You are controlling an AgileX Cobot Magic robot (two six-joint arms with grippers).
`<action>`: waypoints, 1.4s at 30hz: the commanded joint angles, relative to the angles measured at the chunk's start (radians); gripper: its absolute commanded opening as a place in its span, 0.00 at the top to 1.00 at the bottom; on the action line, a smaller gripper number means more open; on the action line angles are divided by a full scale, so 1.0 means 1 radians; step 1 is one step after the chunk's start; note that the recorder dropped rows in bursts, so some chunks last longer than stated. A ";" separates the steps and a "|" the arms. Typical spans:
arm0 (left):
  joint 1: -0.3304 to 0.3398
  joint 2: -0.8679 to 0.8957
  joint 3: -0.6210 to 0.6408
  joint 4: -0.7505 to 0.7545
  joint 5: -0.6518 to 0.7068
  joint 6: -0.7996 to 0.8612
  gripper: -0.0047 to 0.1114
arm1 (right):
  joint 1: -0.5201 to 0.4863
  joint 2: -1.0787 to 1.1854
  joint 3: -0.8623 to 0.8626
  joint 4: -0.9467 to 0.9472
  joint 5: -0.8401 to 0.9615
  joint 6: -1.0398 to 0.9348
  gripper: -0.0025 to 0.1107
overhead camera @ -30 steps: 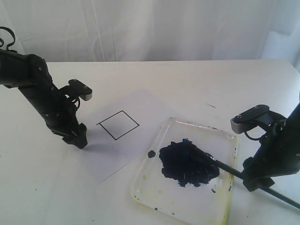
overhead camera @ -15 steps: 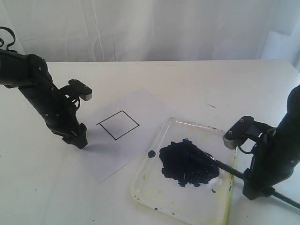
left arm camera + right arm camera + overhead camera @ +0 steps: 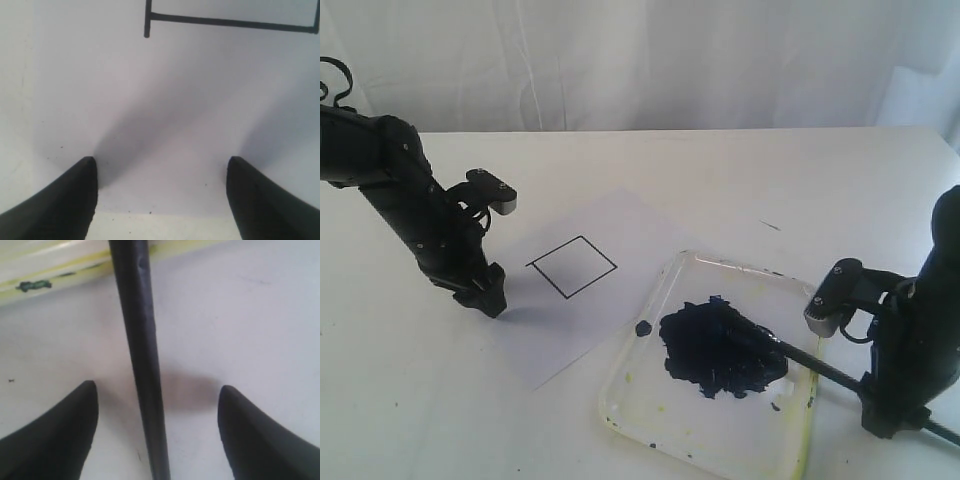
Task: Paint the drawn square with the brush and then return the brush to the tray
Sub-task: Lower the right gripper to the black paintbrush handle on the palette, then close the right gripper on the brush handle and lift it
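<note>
The brush (image 3: 817, 364) is a long, very thin black stick that lies low across the bench (image 3: 720, 170). Its dark tip rests in the paint blob (image 3: 720, 350) inside the tray (image 3: 620, 392). Its handle crosses the tray's rim and runs out between the fingers of the right pincer (image 3: 893, 425).

It looks light and stiff. The round, smooth handle would probably roll or slip under a loose grip. The wet tip may smear whatever it brushes. A sensible hold is on the bare handle outside the tray, well back from the paint, which is about where the right pincer stands.

In the right wrist view, the right pincer (image 3: 156, 390) is spread wide, with one finger on either side of the brush (image 3: 142, 340) and a clear gap on both sides. It holds nothing. The handle runs straight down the middle of that gap, square to the line on which the fingers would close.

The brush's long axis runs from the tray out past the right pincer. The tip end points away from that pincer into the paint, and the tail end passes beyond it.

The left pincer (image 3: 485, 295) is well apart from the brush. It is also spread and empty (image 3: 160, 165), and it hangs close over the paper sheet (image 3: 620, 225). The drawn square (image 3: 572, 266) is just ahead of its fingers, and its outline (image 3: 230, 22) has no paint inside.
</note>
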State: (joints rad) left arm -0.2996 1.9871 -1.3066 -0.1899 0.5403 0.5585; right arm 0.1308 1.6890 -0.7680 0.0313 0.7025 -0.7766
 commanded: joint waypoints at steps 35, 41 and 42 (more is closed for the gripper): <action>-0.004 0.010 0.016 -0.010 0.055 -0.004 0.32 | 0.002 -0.112 -0.096 -0.020 0.205 -0.048 0.98; -0.004 0.010 0.016 -0.010 0.055 -0.004 0.32 | 0.002 -0.111 -0.216 0.006 0.394 0.004 0.98; -0.004 0.010 0.016 -0.010 0.055 -0.004 0.32 | 0.002 -0.111 -0.238 0.028 0.427 0.011 0.98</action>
State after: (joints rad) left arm -0.2996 1.9871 -1.3066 -0.1899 0.5427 0.5585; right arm 0.1308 1.5872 -0.9557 0.0287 1.0435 -0.7859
